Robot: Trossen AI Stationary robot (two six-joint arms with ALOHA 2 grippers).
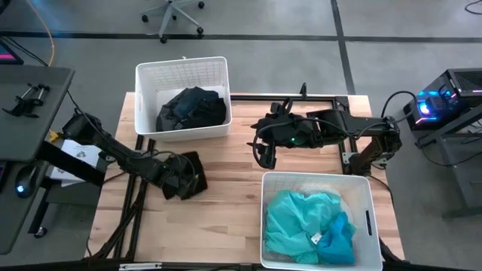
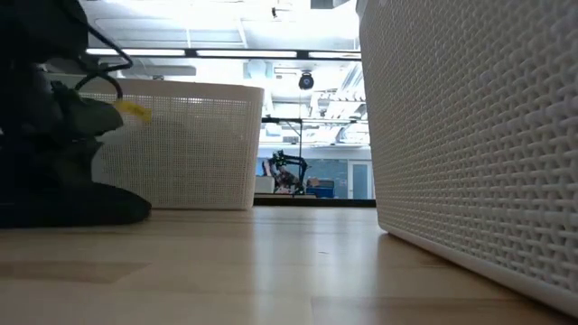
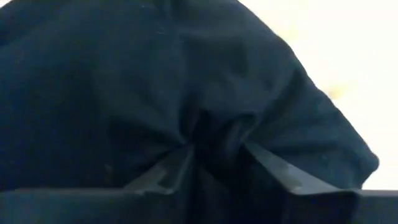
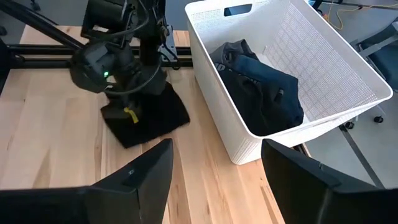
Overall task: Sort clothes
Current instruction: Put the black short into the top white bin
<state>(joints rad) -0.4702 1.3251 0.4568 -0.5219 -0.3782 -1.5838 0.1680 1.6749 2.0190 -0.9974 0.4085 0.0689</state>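
Left claw (image 3: pixel 214 155) closing on soft black garment (image 1: pixel 188 175) bunched on pale wood surface (image 1: pixel 226 203), creased folds hiding fingertips, right claw (image 4: pixel 214 168) spread open and empty above surface, dark clothes (image 1: pixel 192 109) heaped in lattice-walled white bin (image 1: pixel 181 71), turquoise clothes (image 1: pixel 301 218) in second bin (image 1: pixel 361 188).

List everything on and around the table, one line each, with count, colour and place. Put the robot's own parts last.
Table: one, pale wood, centre.
Bins: two, white; one at the far left of the table, one at the near right.
Dark clothes in the far bin: a pile, black.
Black garment: one, on the table under the left arm.
Turquoise clothes: a pile, in the near bin.
Bright blue garment: one, in the near bin.
Office chair: one, on the floor beyond the table.
Left tool: dark, closing on the black garment.
Right tool: dark, open, raised above the table and pointing at the far bin.
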